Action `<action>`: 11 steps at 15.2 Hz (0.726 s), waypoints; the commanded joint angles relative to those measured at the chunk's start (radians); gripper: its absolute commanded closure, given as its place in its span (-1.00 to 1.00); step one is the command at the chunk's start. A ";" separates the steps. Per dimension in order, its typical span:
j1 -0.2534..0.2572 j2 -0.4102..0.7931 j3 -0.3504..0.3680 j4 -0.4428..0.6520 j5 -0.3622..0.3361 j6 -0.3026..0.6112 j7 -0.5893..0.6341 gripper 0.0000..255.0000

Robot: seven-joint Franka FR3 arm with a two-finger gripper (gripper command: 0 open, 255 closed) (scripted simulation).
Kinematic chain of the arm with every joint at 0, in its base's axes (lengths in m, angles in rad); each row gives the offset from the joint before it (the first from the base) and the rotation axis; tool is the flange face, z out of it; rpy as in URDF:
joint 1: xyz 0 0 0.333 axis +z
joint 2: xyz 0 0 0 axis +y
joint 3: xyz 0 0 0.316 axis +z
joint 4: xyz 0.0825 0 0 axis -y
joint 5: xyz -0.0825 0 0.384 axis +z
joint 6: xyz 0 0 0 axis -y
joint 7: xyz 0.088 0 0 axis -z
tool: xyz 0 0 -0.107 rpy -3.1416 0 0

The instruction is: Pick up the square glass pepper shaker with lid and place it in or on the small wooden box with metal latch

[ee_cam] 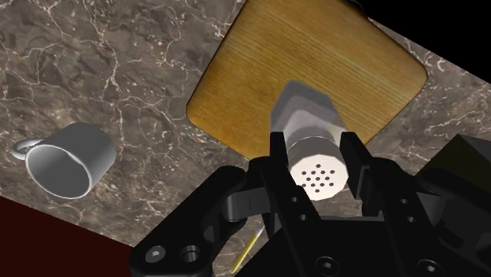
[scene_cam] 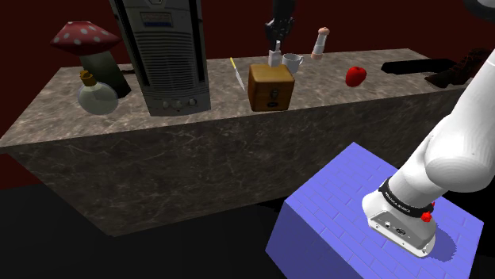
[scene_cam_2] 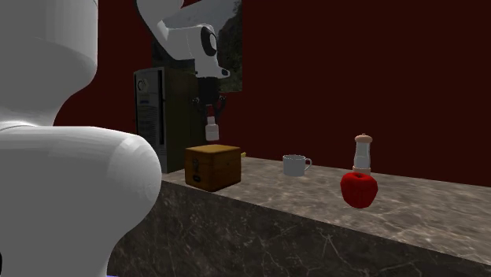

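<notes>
While the gripper [ee_cam: 315, 153] clamps the shaker [ee_cam: 308, 110] near its holed lid with both fingers, the shaker hangs upright just above the wooden box [scene_cam_2: 214, 164], not touching it. Box sits on the marble counter [scene_cam: 238, 150], white mug [scene_cam_2: 294, 164] nearby, red apple [scene_cam_2: 359, 190] farther along.

The shoulder view looked down from beside and behind the stand [scene_cam: 333, 208], over the bench [scene_cam: 198, 158] from a fair way off. The second exterior view sat low, seemingly just behind the arm [scene_cam_2: 71, 185], facing along the bench toward a dark red wall [scene_cam_2: 378, 79]. The wrist view looked down along the claw [ee_cam: 315, 149], close above the wooden box [ee_cam: 252, 86]. All three shared that box and the mug [ee_cam: 67, 159].
</notes>
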 commanded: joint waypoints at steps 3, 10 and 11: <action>-0.001 -0.001 0.000 -0.058 -0.001 0.058 0.001 1.00; -0.001 -0.001 0.000 -0.058 -0.001 0.058 0.001 1.00; -0.001 -0.001 0.000 -0.058 -0.001 0.058 0.001 -1.00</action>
